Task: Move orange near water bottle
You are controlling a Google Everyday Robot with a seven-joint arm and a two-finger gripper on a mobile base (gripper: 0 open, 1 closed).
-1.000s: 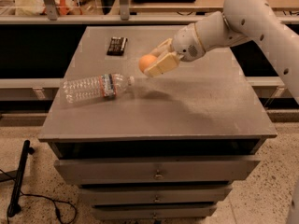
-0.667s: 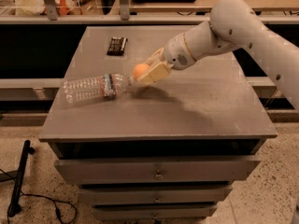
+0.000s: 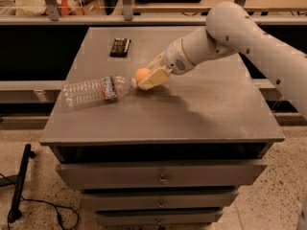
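Note:
The orange point(image 3: 141, 74) is a small round fruit held between the cream fingers of my gripper point(image 3: 146, 76), low over the table top, right beside the white cap of the water bottle point(image 3: 96, 90). The bottle is clear ribbed plastic with a red, white and blue label band and lies on its side at the table's left, cap pointing right toward the orange. My white arm reaches in from the upper right. The gripper is shut on the orange.
A small flat black rectangular object point(image 3: 120, 47) lies at the back left of the grey table point(image 3: 201, 114). The table has drawers below. A shelf or counter runs behind it. A black cable and stand lie on the floor at lower left.
My gripper has moved left and down with the orange, from above the table's middle to right beside the bottle's cap. The bottle has not moved.

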